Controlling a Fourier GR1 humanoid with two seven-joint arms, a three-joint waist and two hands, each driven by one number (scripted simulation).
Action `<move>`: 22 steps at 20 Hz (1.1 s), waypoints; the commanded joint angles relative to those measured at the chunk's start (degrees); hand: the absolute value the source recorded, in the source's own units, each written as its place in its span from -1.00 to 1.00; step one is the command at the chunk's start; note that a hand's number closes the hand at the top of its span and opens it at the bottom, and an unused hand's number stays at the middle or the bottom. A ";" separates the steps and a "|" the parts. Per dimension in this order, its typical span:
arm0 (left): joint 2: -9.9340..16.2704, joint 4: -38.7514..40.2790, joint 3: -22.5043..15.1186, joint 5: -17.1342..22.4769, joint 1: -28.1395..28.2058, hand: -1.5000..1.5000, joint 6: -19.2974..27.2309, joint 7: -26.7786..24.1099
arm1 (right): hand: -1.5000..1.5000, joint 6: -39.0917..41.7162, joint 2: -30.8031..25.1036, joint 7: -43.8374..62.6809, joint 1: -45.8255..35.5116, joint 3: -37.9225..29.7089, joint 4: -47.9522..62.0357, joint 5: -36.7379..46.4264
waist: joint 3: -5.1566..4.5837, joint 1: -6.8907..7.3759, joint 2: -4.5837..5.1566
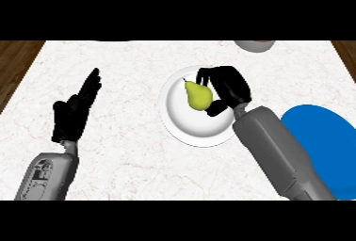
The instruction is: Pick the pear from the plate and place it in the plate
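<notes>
The pear [199,96] lies on the white plate [191,129], in the plate's upper half, stem end pointing up and slightly left, so its long axis runs roughly up-down in the head view, tilted a little. The right robot hand [226,87] sits directly against the pear's right side, fingers curled over the top and a digit coming round below; it looks closed around the fruit, though the hand hides the contact side and I cannot tell whether the pear is lifted or resting on the plate. The blue plate [327,136] lies to the right of the white plate and slightly lower, cut off by the frame edge and partly covered by the right forearm. The carry therefore runs rightward. The left robot hand [75,113] rests open, fingers up, well left of the white plate on the counter [125,160]. A grey object [254,45] above the white plate is cut off and unidentifiable.
</notes>
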 commanded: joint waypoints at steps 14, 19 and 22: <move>-0.49 -0.33 0.21 -0.07 0.56 0.00 -1.17 -1.29 | -1.00 -7.63 8.20 -12.93 -8.71 -8.54 26.93 -18.21 | 0.10 1.13 0.36; 0.10 0.91 1.45 -0.19 1.62 0.00 -0.74 -2.31 | -1.00 -8.38 8.01 -16.50 -7.02 -16.08 21.36 -26.08 | 0.06 -0.69 -0.09; -1.11 -1.40 0.25 -0.61 2.63 0.00 -0.07 -1.01 | -1.00 -7.35 4.02 -16.97 -6.61 -21.25 19.89 -30.47 | 0.07 -0.86 -0.20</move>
